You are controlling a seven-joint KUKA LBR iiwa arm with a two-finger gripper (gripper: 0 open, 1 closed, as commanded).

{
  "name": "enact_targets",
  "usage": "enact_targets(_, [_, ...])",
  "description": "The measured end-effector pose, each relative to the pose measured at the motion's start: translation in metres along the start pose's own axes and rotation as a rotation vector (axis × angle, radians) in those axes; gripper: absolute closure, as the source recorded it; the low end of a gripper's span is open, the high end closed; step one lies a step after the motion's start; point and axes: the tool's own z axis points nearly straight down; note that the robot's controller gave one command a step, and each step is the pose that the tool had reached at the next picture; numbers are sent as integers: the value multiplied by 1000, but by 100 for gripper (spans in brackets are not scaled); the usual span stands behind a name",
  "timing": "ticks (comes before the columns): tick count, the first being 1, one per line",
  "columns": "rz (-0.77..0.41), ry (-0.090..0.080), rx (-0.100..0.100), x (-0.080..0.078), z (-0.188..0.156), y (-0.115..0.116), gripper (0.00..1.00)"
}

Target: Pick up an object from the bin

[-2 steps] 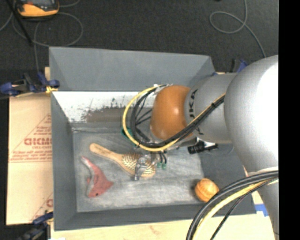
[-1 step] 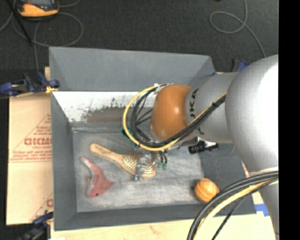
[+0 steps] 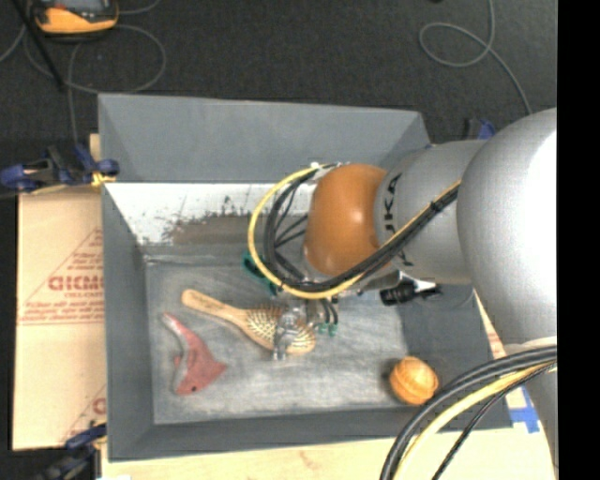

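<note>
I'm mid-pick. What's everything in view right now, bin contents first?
bin: one, grey metal, centre of the view
brush: one, light wood, middle of the bin floor, handle pointing to the view's upper left, head under the gripper
pink thing: one, pink-red, curved with a wider end, left part of the floor, apart from the brush; kind unclear
ball: one, orange, round, floor's lower right corner, on its own
device: one, orange and black, outside the bin at the view's top left
gripper: one, metal, low over the brush head
orange cover: one, on the wrist above the gripper, ringed by yellow and black cables
arm: one, silver-grey, reaching in from the view's right
</note>
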Motion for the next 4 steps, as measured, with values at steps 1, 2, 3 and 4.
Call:
enact_targets(1, [0,2,1,0,-10,0,100])
enact_targets(2, [0,0,1,-1,-18,0,100])
enact_targets(3, [0,3,2,0,-26,0,100])
enact_targets(4, [-1,2,1,-1,-37,0,100])
